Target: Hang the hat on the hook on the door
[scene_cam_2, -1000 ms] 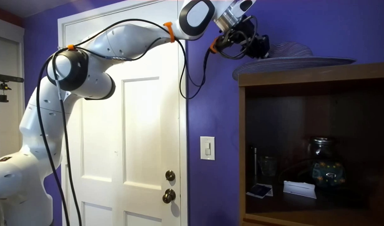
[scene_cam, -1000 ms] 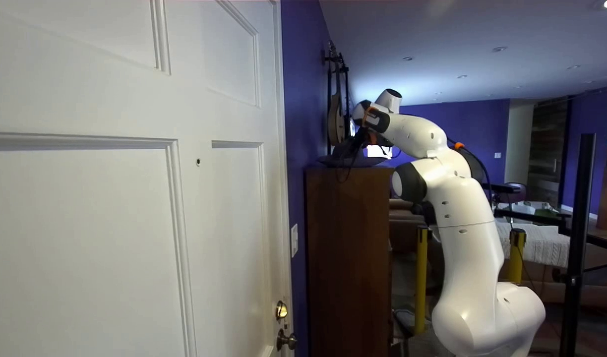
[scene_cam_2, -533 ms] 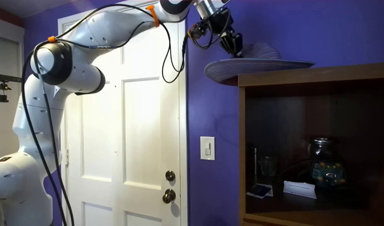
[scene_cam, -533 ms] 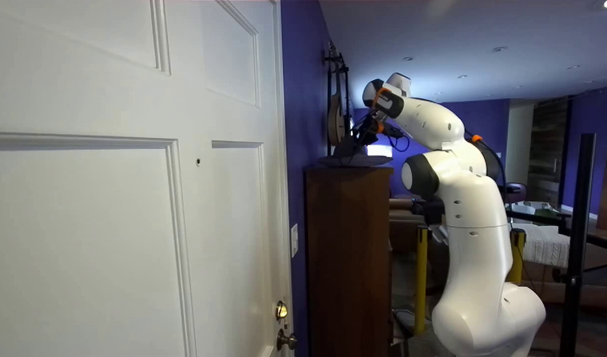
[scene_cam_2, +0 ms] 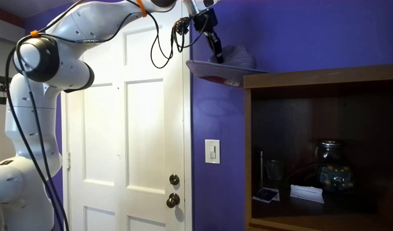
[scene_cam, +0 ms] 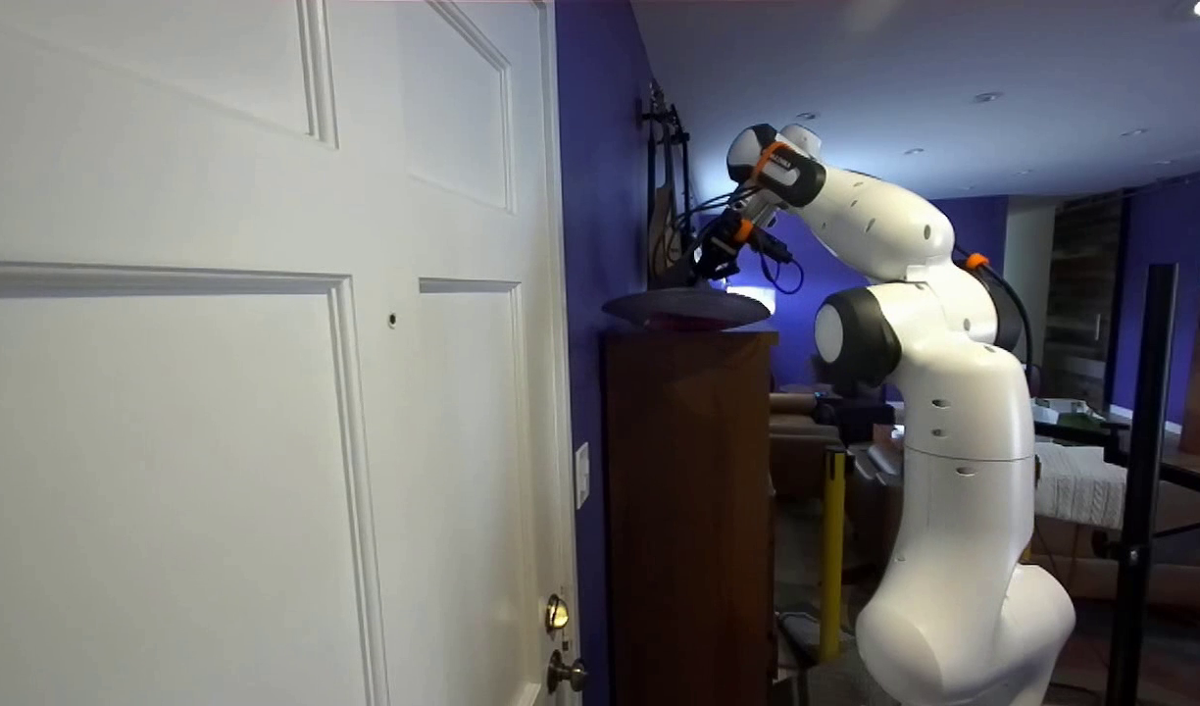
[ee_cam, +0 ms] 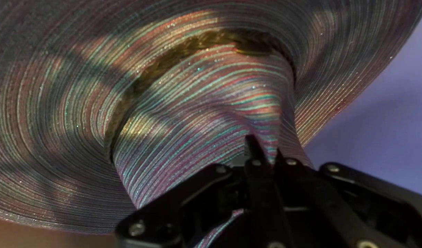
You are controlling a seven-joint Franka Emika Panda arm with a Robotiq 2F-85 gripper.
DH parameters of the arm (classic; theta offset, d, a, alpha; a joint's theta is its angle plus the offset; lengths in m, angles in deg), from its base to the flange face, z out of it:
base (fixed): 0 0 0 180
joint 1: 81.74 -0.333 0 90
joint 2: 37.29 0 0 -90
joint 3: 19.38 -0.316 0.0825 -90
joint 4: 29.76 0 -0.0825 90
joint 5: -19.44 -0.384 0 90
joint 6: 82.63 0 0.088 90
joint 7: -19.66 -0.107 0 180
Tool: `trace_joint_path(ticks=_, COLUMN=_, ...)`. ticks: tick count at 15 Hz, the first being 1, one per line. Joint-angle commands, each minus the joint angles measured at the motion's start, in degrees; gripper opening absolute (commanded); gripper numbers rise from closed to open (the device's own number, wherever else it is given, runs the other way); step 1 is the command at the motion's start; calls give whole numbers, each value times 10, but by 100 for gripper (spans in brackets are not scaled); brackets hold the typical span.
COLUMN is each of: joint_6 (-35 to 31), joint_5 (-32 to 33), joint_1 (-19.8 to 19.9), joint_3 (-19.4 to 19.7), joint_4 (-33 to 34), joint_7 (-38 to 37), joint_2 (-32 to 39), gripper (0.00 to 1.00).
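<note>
the tool [ee_cam: 265, 146] pinches the hat [ee_cam: 197, 124], whose underside label [scene_cam_2: 231, 83] is too small to read.

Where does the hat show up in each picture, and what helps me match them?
In an exterior view: the hat, slightly right of and above centre, over the brown cabinet.
In an exterior view: the hat, upper half, right of centre, jutting past the cabinet's edge.
Wrist view: the hat fills most of the picture.
Shared landmark: the black gripper, shut on the hat, in all three.
</note>
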Motion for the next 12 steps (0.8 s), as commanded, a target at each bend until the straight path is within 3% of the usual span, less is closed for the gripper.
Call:
trace_joint_path(ticks=1, joint_6=0, joint_5=0, joint_1=-3, joint_3=-2, joint_4=-6, joint_7=-6, joint_2=-6, gripper=4)
trace_joint_path(ticks=10, joint_6=0, joint_5=0, joint_1=-4, joint_3=-3, joint_4=-18, joint_7=-9, joint_2=-12, gripper=1)
trace_joint_path(ticks=12, joint_6=16, joint_5=-14, joint_1=-9, joint_3=-8, joint_4=-20, joint_7=-46, joint_2=-28, gripper=1)
